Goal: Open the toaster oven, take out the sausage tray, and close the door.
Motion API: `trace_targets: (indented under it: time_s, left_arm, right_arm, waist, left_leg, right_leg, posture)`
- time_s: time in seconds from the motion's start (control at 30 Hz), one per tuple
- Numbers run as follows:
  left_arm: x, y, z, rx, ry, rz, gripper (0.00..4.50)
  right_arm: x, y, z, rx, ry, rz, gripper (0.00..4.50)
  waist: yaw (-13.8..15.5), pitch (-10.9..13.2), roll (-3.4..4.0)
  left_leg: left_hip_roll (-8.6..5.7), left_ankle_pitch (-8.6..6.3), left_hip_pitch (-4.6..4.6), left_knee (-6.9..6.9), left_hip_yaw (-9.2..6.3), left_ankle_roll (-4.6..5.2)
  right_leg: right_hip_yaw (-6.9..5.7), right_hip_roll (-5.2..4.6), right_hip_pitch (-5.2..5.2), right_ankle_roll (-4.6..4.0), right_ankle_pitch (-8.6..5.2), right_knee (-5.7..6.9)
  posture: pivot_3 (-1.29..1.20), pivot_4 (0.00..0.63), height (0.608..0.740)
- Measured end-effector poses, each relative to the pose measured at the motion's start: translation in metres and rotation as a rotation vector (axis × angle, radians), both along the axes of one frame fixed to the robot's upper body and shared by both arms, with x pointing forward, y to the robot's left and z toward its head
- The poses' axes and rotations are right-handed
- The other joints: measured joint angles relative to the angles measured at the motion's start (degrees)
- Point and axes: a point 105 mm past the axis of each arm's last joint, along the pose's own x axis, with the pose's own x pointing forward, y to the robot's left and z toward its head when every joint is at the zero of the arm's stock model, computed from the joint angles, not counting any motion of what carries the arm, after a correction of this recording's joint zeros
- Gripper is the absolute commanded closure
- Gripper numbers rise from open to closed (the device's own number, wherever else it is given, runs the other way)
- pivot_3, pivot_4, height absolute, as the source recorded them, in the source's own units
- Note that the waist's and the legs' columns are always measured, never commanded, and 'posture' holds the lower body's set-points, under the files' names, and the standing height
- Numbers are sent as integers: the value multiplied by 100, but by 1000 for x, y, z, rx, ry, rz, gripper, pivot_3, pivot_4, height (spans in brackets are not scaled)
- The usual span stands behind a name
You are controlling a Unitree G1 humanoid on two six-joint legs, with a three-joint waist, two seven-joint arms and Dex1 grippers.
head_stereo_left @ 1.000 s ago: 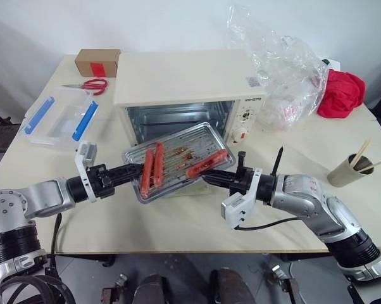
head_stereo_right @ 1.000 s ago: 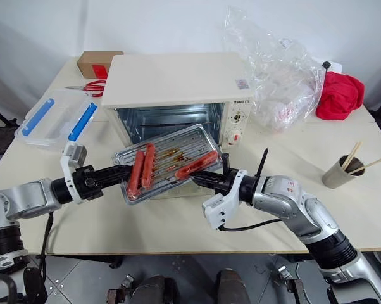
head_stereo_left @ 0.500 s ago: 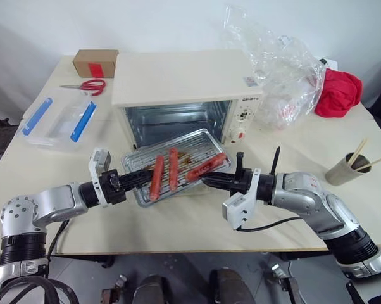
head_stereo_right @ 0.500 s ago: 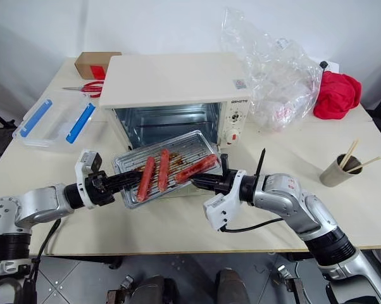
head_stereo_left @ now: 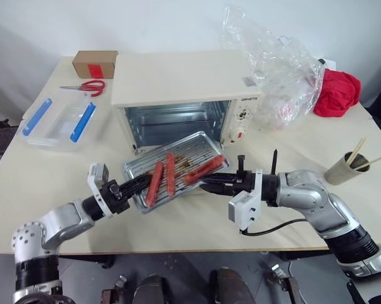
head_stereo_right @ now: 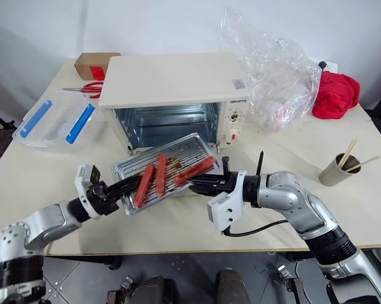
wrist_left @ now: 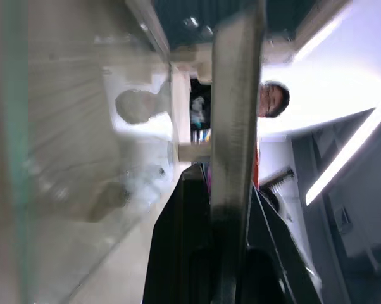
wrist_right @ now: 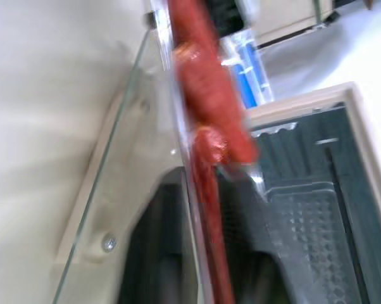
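Sausage tray [head_stereo_left: 174, 170] is still held up, tilted before the oven [head_stereo_left: 184, 88].

Sausage tray [head_stereo_left: 174, 171] hangs across open toaster oven [head_stereo_left: 184, 95] mouth, blocking entry; bare table [head_stereo_left: 45, 171] left.

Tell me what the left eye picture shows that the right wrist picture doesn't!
Left eye view, not the right wrist view: red scissors, a cardboard box, a crumpled plastic bag, a red cloth and a paper cup with chopsticks, all on the table.
Right wrist view, not the left eye view: a small screw in the door, seen up close.
Both: the sausage tray with its sausages, the toaster oven standing open, and the clear box with blue clips.
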Motion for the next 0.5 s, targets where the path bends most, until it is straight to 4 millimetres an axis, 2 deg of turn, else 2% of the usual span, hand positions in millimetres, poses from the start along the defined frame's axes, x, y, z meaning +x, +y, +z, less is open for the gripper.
trace_targets:
  time_s: [0.17, 0.37, 0.5]
  left_arm:
    - [-6, 5, -6, -17, 11, 65, 4500]
    - [-28, 15, -15, -35, 18, 59, 4500]
    - [-42, 28, -15, -67, 6, 76, 4500]
  right_arm:
    - [-4, 1, 1, -2, 4, 27, 1121]
    - [-4, -12, 6, 17, 2, 7, 1121]
    - [3, -31, 13, 144, 154, -76, 1121]
  waist:
    - [26, 0, 0]
    - [36, 0, 0]
    - [41, 0, 0]
  left_leg:
    - [2, 0, 1, 6, 3, 2]
    - [-13, 0, 2, 4, 4, 1]
    - [-12, 0, 3, 2, 5, 2]
  right_leg:
    - [4, -3, 6, -1, -1, -7]
    - [4, 0, 5, -8, -4, -8]
    - [6, 0, 5, -14, -7, -8]
  posture:
    - [0, 150, 740]
    - [0, 150, 740]
    - [0, 150, 740]
